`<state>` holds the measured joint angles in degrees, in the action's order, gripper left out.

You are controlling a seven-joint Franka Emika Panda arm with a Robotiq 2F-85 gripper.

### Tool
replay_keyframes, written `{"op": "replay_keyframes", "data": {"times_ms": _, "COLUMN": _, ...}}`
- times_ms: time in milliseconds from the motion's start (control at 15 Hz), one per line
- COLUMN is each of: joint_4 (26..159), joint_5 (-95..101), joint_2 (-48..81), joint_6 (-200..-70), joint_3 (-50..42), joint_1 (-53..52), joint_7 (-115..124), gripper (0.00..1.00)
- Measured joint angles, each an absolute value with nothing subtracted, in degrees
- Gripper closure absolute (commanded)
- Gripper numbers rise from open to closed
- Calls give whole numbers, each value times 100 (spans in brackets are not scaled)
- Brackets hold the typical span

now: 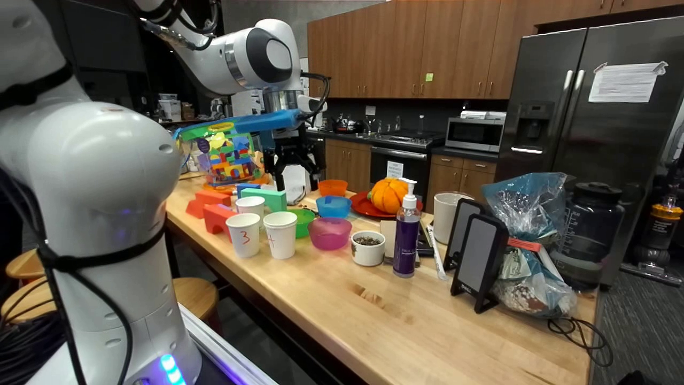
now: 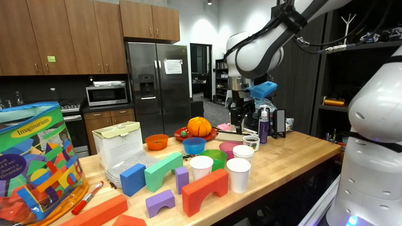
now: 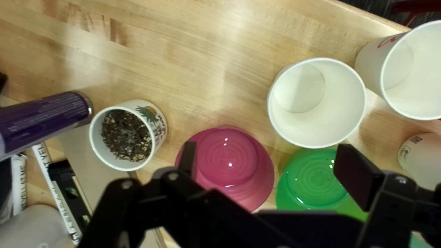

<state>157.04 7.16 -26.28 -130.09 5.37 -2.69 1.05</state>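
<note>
Hanging above the tabletop (image 3: 193,62), the hand (image 3: 271,167) has its fingers (image 3: 358,177) wide apart; in the wrist view, the pink bowl (image 3: 227,160) (translucent, ringed base) lies at lower centre, with the green bowl (image 3: 313,181) just to its right. A white cup of dark loose bits (image 3: 158,125) stands left of centre, beside the purple bottle (image 3: 43,117), and a paper cup (image 3: 320,103) right of centre.

The white arm (image 1: 112,160) rises from its base (image 1: 136,331), where blue lights (image 1: 172,369) glow, and its forearm (image 2: 259,56) slopes down to a silvery wrist (image 1: 281,100). The elbow seems cropped out, so its angle is hard to judge. Below the wrist, the black gripper (image 3: 273,168) points downward, its two fingers (image 3: 358,175) spread wide apart and facing each other.
</note>
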Motion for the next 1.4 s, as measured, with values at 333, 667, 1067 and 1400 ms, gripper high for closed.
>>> {"op": "replay_keyframes", "data": {"times_ms": 333, "joint_4": 15782, "joint_5": 345, "joint_2": -2375, "joint_6": -13582, "joint_3": 545, "joint_1": -616, "joint_7": -39, "gripper": 0}}
{"op": "replay_keyframes", "data": {"times_ms": 667, "joint_4": 15706, "joint_5": 59, "joint_2": -2074, "joint_6": -13937, "joint_3": 553, "joint_1": -845, "joint_7": -289, "gripper": 0}}
{"op": "replay_keyframes", "data": {"times_ms": 1067, "joint_4": 15419, "joint_5": -36, "joint_2": -1514, "joint_6": -14176, "joint_3": 544, "joint_1": -866, "joint_7": -595, "gripper": 0}}
{"op": "replay_keyframes", "data": {"times_ms": 1400, "joint_4": 15285, "joint_5": 297, "joint_2": -1178, "joint_6": -14206, "joint_3": 609, "joint_1": -820, "joint_7": -481, "gripper": 0}}
